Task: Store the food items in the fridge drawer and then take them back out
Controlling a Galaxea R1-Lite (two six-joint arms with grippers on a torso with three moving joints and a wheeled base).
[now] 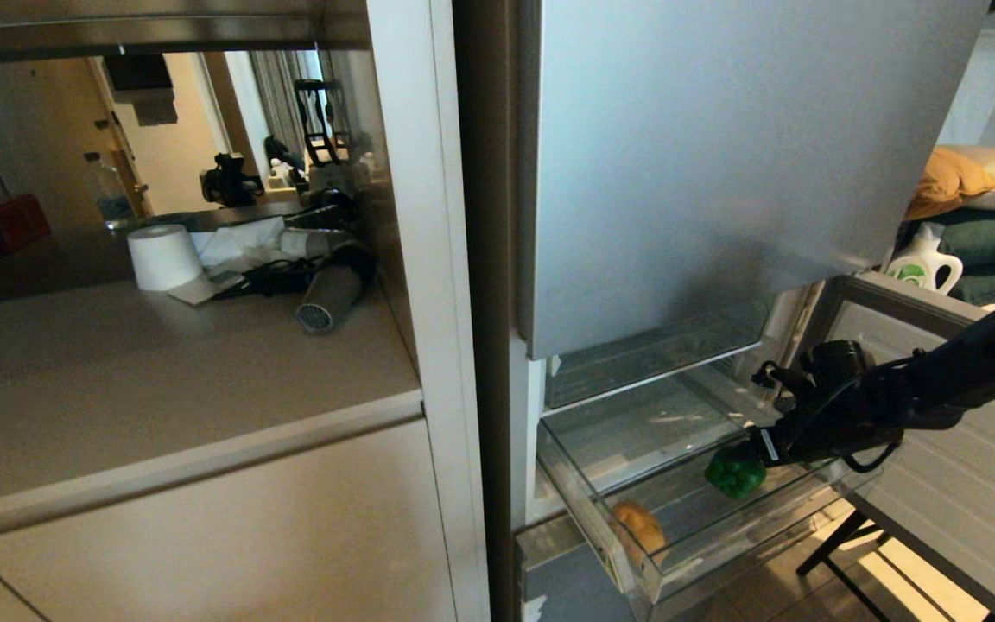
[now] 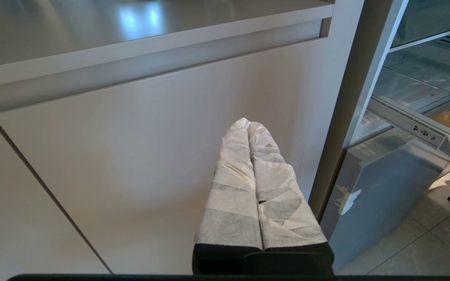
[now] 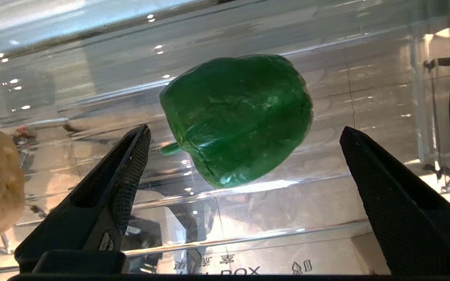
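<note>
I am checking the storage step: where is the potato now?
In the head view, the potato lies in the pulled-out fridge drawer, at its front left corner, apart from the green bell pepper.

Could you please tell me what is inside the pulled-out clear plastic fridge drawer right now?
The clear plastic fridge drawer holds a glossy green bell pepper and a tan-yellow potato, lying apart. The right hand is open at the pepper. The drawer's rear is hidden beneath the shelf.

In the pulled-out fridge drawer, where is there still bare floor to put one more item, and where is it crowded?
The fridge drawer has bare floor between the potato, near its front left corner, and the green pepper toward its right side; the back part behind both is bare too. It is crowded on the right, where the open right gripper hangs over the pepper.
</note>
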